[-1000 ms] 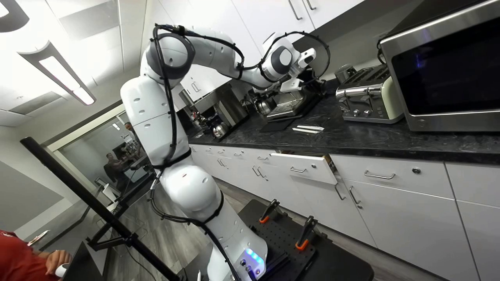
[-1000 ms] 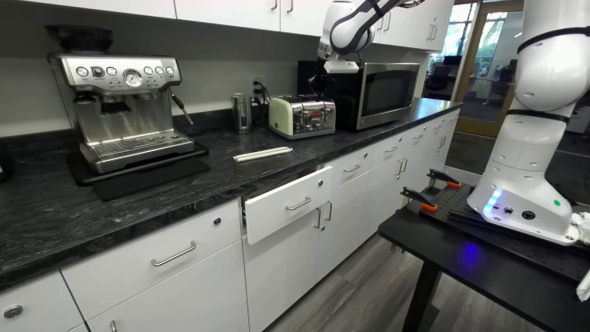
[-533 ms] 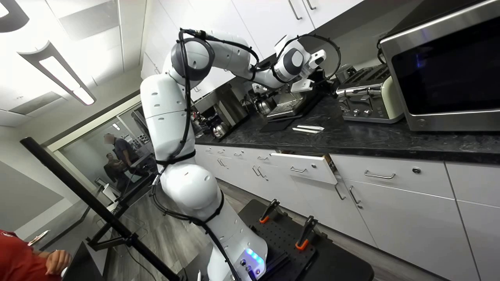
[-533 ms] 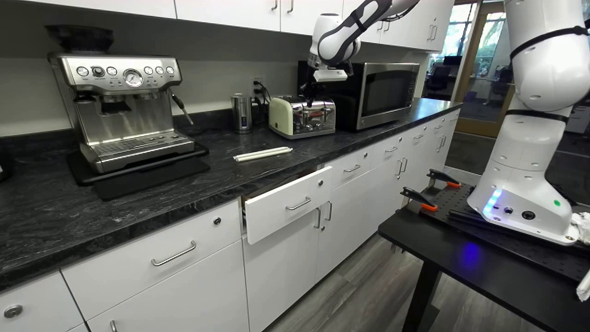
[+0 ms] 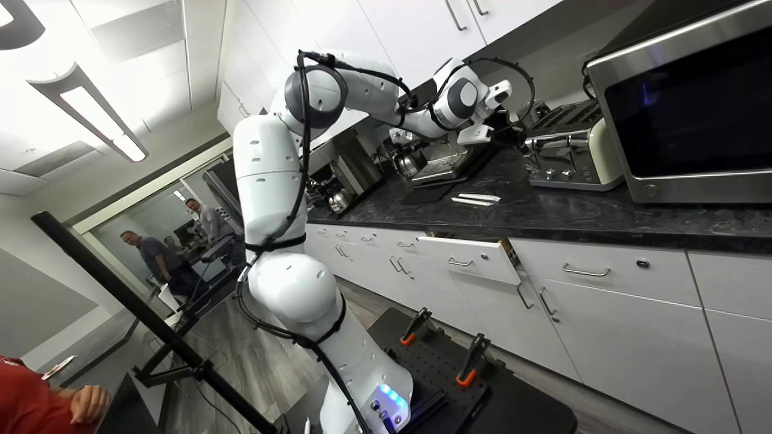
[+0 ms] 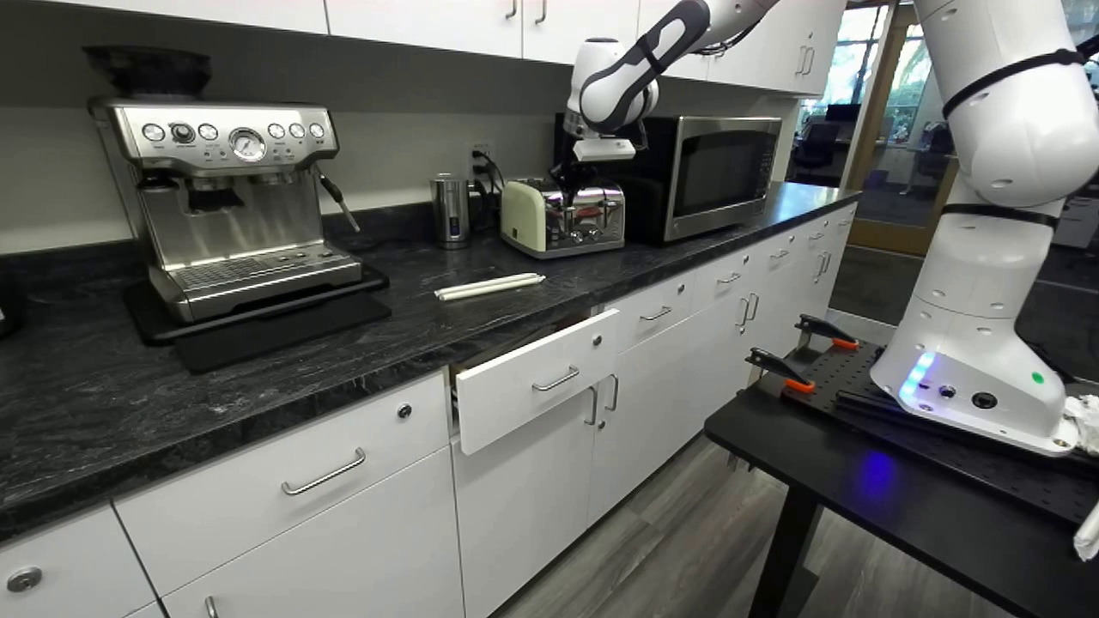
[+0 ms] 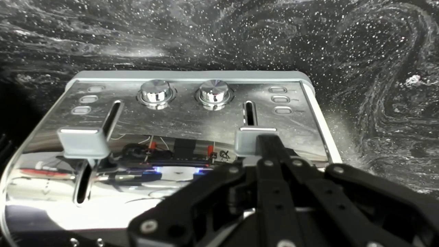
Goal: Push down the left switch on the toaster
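The toaster is a silver box with cream ends. It stands on the dark counter in both exterior views [image 5: 578, 161] [image 6: 522, 216]. The wrist view shows its shiny front [image 7: 178, 120] upside down, with two knobs and two grey levers. One lever [image 7: 245, 142] is partly covered by my black gripper [image 7: 269, 144]; the other lever [image 7: 84, 144] is uncovered. My gripper's fingers are together, with nothing seen between them. In the exterior views the gripper [image 6: 568, 190] is at the toaster's front, near the cream end beside the pitcher. I cannot tell whether the fingertips touch the lever.
A microwave [image 6: 721, 180] stands close beside the toaster. A silver pitcher [image 6: 449, 210] and a coffee machine [image 6: 240, 215] are on its other side. White sticks [image 6: 489, 287] lie on the counter in front. A drawer [image 6: 541, 378] stands open below. Cabinets hang above.
The arm has reached forward and the gripper has come down to the toaster's front, shifting toward the pitcher side. The toaster has not moved. People move in the background.
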{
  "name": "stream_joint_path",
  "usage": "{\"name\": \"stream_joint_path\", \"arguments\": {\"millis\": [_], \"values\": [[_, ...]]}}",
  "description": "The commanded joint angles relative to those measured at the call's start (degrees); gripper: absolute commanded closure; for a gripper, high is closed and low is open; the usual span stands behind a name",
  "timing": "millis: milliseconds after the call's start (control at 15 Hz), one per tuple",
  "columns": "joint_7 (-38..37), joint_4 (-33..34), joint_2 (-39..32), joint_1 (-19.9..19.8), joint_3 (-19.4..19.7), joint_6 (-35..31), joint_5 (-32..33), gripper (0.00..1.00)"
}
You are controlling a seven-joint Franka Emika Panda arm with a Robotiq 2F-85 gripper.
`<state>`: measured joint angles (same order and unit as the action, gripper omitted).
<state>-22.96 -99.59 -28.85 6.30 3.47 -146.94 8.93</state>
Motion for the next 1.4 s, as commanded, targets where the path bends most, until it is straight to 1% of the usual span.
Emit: {"name": "stream_joint_path", "arguments": {"millis": [0,333,733,1000,1333], "values": [[-1.0,3.31,-2.12,1.25,1.72,2.7,-0.85,1.0],[0.41,3.93,-3.68,-0.1,0.56,4.01,-4.73,1.0],[-0.63,3.42,-6.64,-0.51,1.55,0.11,-7.04,1.0],[-0.85,4.7,-9.24,-1.33,1.61,0.55,-9.79,1.0],[-0.73,5.32,-10.41,-2.06,1.27,0.85,-13.25,1.0]]}}
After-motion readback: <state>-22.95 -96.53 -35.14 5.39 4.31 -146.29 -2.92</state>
